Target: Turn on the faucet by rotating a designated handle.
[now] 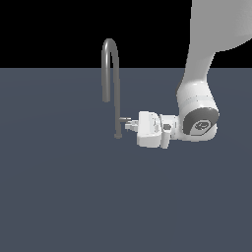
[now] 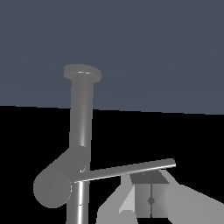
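The faucet (image 1: 117, 93) is a slim grey gooseneck standing on the dark floor, its arched spout curling toward the exterior view's left. The handle (image 1: 124, 119) is a short thin stub sticking out of the stem low down, toward the exterior view's right. My gripper (image 1: 129, 125) lies horizontal with its tips right at the stub's end. In the wrist view the faucet (image 2: 81, 118) shows with its round base (image 2: 82, 72), and the handle (image 2: 127, 169) is a thin rod crossing just past my gripper (image 2: 151, 180). Its fingers (image 2: 142, 197) are pressed together, shut beside the rod, not around it.
The white arm (image 1: 199, 93) comes down from the upper part of the exterior view's right. A flat dark grey floor (image 1: 59, 187) spreads all around the faucet, with black background behind it.
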